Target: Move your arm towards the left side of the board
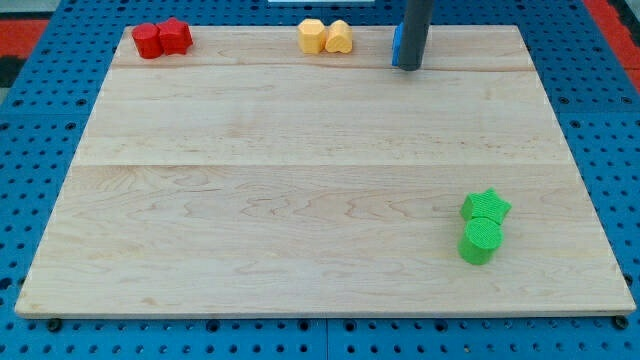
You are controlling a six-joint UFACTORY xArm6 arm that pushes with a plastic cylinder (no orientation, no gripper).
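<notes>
Desk carries seven visible blocks. Two red: a cylinder touching a star, top left corner. Two yellow: a hexagon-like block touching a heart, top centre. Two green: a star touching a cylinder, lower right. One blue block, shape hidden, behind the rod. The tip stands against it, top right of centre. No jaws fitted; no containers.

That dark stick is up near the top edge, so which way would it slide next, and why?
Probably a short slide toward the view's left. My tip sits at the view's top, right of centre, against a partly hidden blue block. The wooden board has its left side far off; the yellow blocks lie just above that path.
</notes>
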